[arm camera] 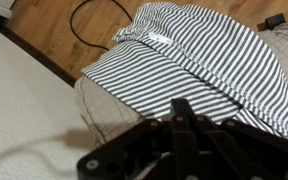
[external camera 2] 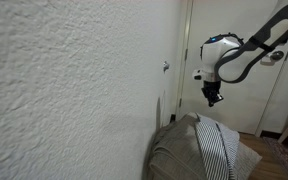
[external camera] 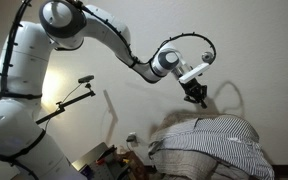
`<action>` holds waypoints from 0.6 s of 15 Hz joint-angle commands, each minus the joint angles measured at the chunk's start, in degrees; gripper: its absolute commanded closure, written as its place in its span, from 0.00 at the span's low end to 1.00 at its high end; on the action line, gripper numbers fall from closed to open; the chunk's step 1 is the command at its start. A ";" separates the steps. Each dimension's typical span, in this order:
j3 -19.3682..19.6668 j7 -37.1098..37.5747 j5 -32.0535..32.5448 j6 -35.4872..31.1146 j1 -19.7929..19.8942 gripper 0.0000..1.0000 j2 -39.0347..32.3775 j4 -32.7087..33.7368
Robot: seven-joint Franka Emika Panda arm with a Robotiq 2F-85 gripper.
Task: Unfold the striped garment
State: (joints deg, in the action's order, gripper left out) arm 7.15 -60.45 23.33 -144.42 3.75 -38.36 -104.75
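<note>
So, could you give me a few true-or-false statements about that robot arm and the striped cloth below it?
1. The pincer is gripping the striped garment. False: it hangs above the garment, shut, with a gap between them, and holds nothing.
2. The garment lies draped over a beige mound. True.
3. The garment's stripes are red. False: they are thin dark stripes on white.
4. A dark cable lies on the wooden floor. True.
</note>
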 commanded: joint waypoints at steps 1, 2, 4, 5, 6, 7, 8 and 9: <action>-4.93 -4.84 -2.94 3.12 4.36 1.00 -1.31 1.47; -6.56 -7.18 -4.60 4.37 5.76 1.00 -1.85 1.75; -8.88 -11.16 -7.78 6.67 7.81 1.00 -3.09 2.25; -9.93 -13.66 -9.37 8.35 8.90 1.00 -3.82 3.10; -10.45 -15.06 -10.78 9.82 9.45 1.00 -4.28 3.29; -10.71 -16.50 -11.84 11.37 9.89 1.00 -4.95 4.20; -10.71 -17.29 -12.63 12.49 10.08 1.00 -5.38 4.66; -10.78 -18.32 -13.45 13.63 10.36 1.00 -5.87 5.43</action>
State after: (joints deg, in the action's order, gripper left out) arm -2.58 -75.29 12.56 -135.21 12.79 -42.58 -102.73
